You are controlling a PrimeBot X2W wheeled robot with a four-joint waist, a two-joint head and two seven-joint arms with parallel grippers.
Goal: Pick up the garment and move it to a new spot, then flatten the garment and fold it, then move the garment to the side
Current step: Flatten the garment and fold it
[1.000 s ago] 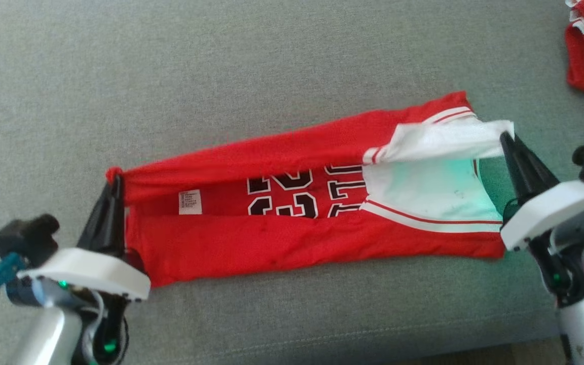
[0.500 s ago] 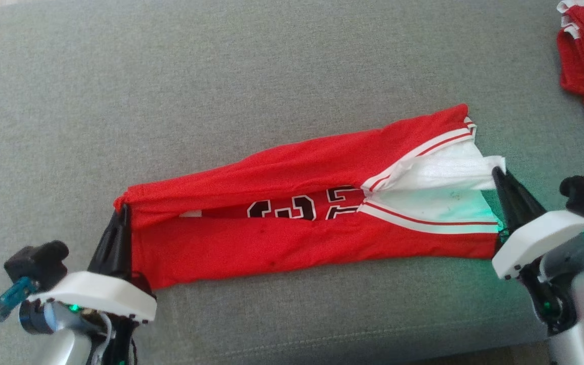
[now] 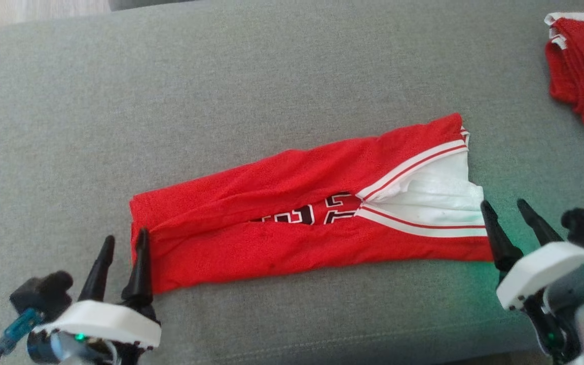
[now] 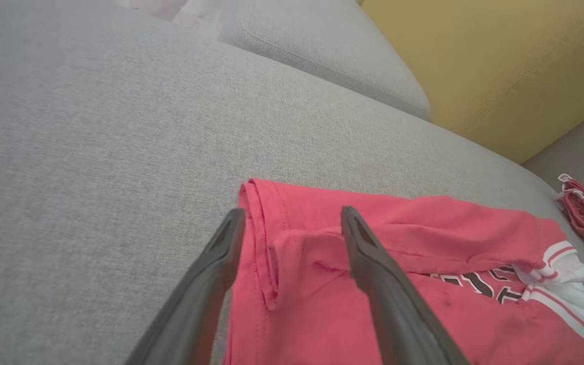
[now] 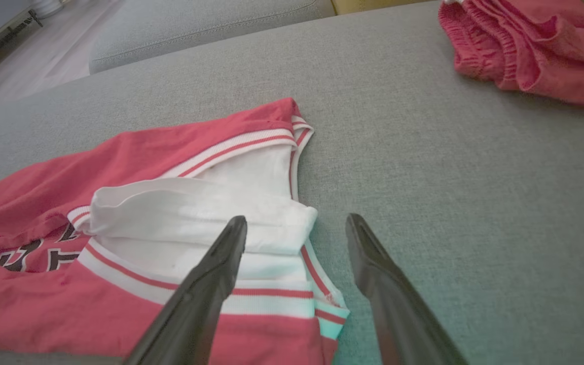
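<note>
My left gripper (image 3: 126, 235) and right gripper (image 3: 504, 203) gaped wide, empty, one at each end of the red basketball jersey (image 3: 271, 248) lying folded lengthwise between them on the sofa (image 3: 221, 101). It looked light and limp; I judged its end hems best to pinch.

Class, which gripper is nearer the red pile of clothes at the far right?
Right. The right gripper is at the white end of the jersey, with the red pile beyond it; the left gripper is at the jersey's opposite, red end, far off.
</note>
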